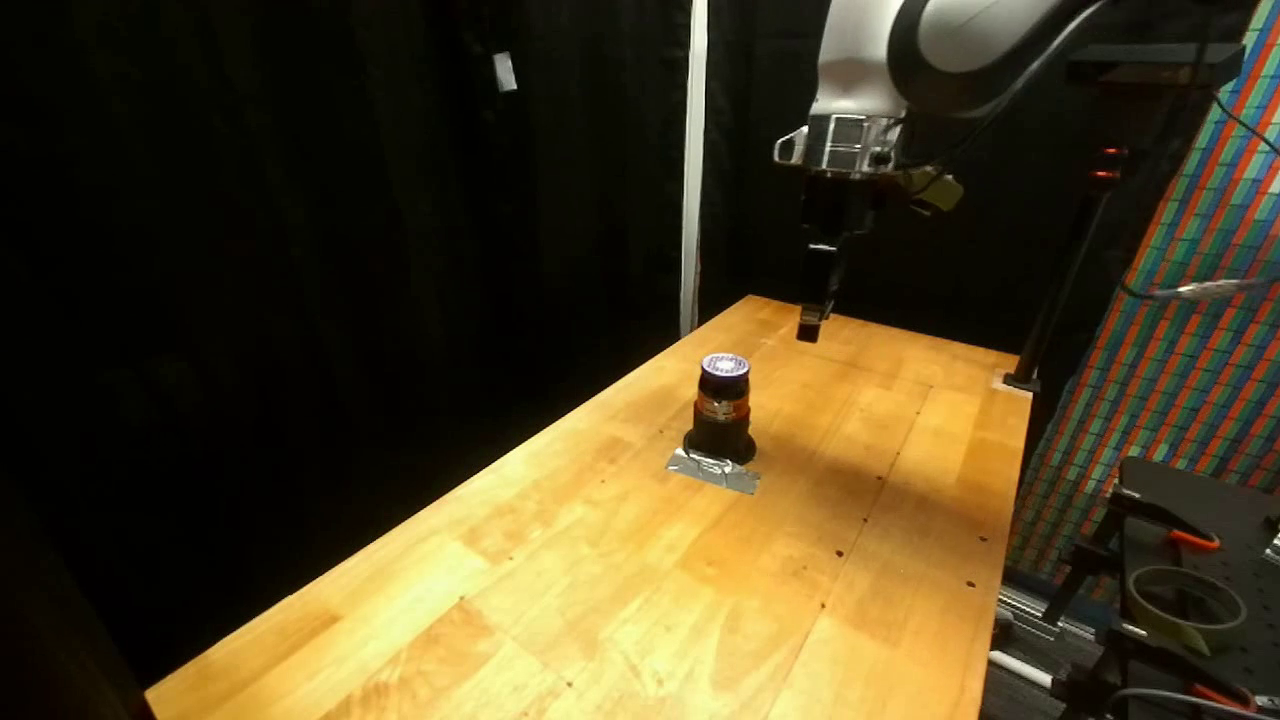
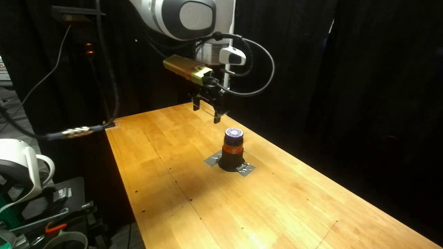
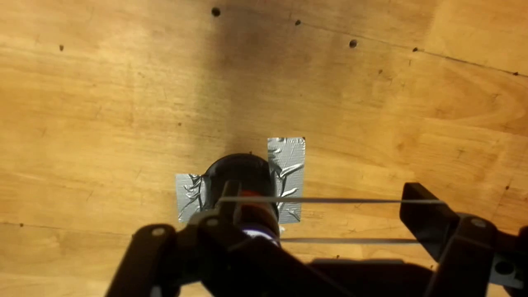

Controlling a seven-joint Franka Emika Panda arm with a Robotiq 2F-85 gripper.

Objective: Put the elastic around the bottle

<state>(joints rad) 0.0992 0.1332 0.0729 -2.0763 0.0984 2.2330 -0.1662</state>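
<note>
In an exterior view the bottle [image 2: 232, 150] stands upright, nearer than the gripper [image 2: 207, 114] and to its right, the elastic [image 3: 342, 200] not yet around it. The gripper is spread, its fingers [image 3: 429, 227] inside the elastic, presumably to hold the loop wide enough to pass the cap [image 2: 234, 132]. Duct tape [image 3: 291, 177] fastens the flared black base [image 3: 239, 169] to the bench [image 2: 277, 193], likely against tipping. The elastic is thin, greyish and taut; the cap round, patterned purple and white; the tape crinkled silver; the bench jointed wood.
</note>
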